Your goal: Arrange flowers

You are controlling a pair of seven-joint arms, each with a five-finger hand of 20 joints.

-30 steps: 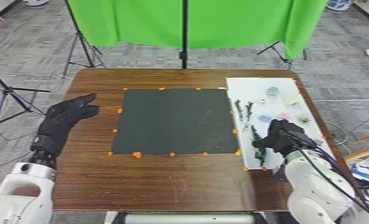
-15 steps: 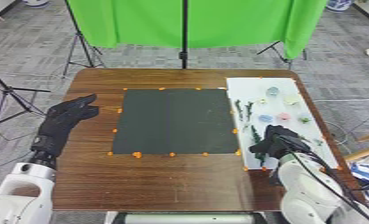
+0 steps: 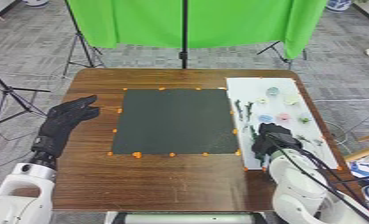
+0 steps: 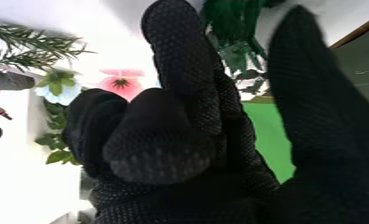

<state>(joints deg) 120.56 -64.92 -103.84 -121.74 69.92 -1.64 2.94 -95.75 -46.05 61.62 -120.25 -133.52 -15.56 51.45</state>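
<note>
The black-gloved right hand [image 3: 274, 137] has been lowered to the dark green leafy sprig [image 4: 233, 22] on the white rectangular board [image 3: 244, 89]; half open, nothing visibly gripped, so a grasp seems intended.

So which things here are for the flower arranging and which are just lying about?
For the job: pink flower, blue flower, green sprigs, white board, probably the dark sheet.

Just around: green cloth, black tripod.
</note>
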